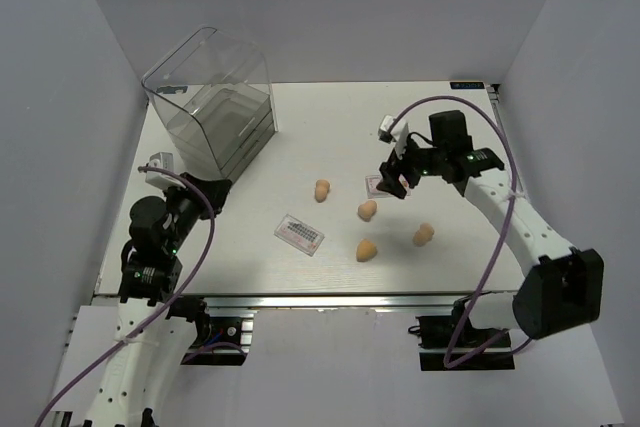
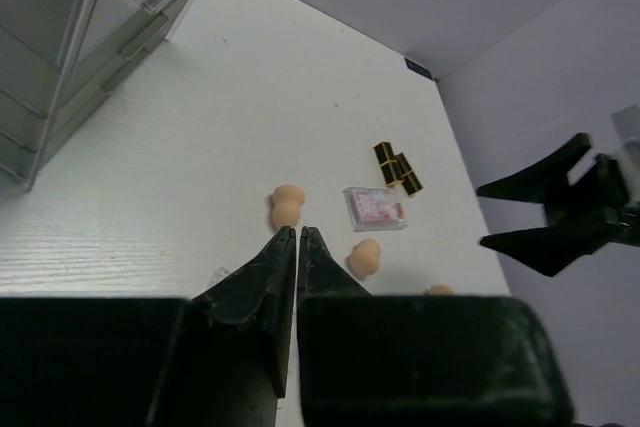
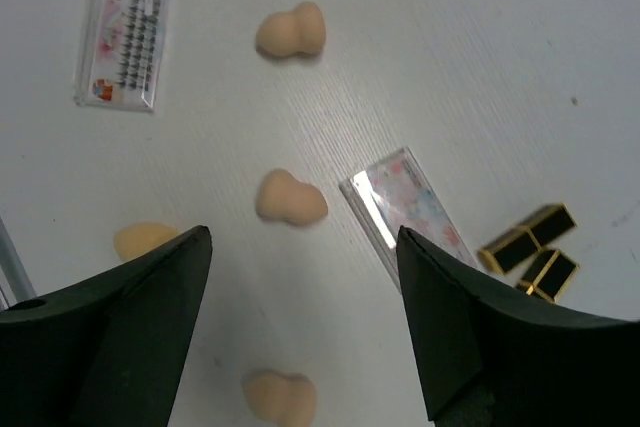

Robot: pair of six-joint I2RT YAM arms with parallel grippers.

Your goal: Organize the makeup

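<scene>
Four matte tan, egg-shaped sponges dot the middle of the white wood-grain table. One flat clear palette lies at their 9 o'clock. A second palette sits at 1 o'clock beside two boxy black-and-gold lipstick tubes, beneath the spread right claw. The left claw is pressed together on nothing.

Robot laboratory test cell. Identified by a bare white desk boxed in on three sides by plain pale walls, a metal frame rail along the near edge, a left arm and a right arm bolted there, and loose purple cables.
</scene>
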